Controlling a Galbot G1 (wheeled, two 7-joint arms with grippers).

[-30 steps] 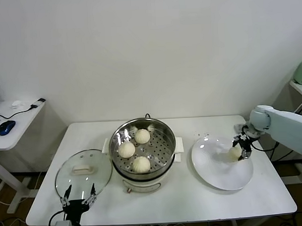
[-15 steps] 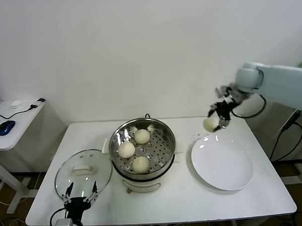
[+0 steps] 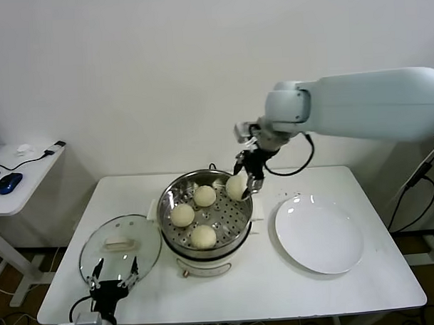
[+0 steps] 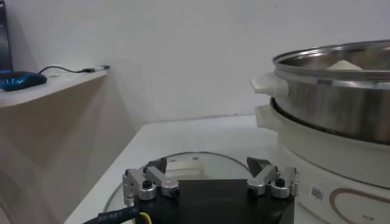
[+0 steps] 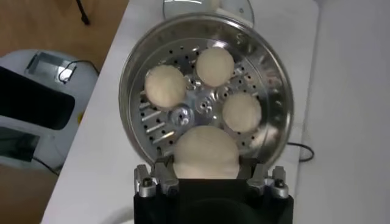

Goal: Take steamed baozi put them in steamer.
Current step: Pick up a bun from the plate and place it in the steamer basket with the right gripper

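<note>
Nearest the robot, at the table's front left edge: left gripper point(image 3: 113, 282), parked low with fingers spread wide and nothing between them, just in front of the glass lid point(image 3: 120, 246), which lies flat on the white table point(image 3: 278, 289) with its white handle point(image 3: 118, 244) up. Same spread fingers point(image 4: 146, 181) seen from the left wrist, lid point(image 4: 183, 163) beyond them.

Further in, beside the lid: steamer point(image 3: 237, 229), shiny steel pot on a white base, three steamed baozi point(image 3: 202, 236) resting apart on its perforated floor, two toward the left and back, one at the front. To its right, the flat white plate point(image 3: 319, 237), bare.

Over the steamer's back right rim: right gripper point(image 3: 241, 184), pointing down from the long pale arm, clamped on a fourth bun point(image 3: 235, 187) held above the tray. From the right wrist, that bun point(image 5: 206, 152) sits between the two fingers point(image 5: 159, 176), directly over the pot point(image 5: 275, 91), the other three visible below. Probably clear of the rim, though hard to judge.

Far left: side desk point(image 3: 21, 180) with a blue mouse point(image 3: 8, 182).
</note>
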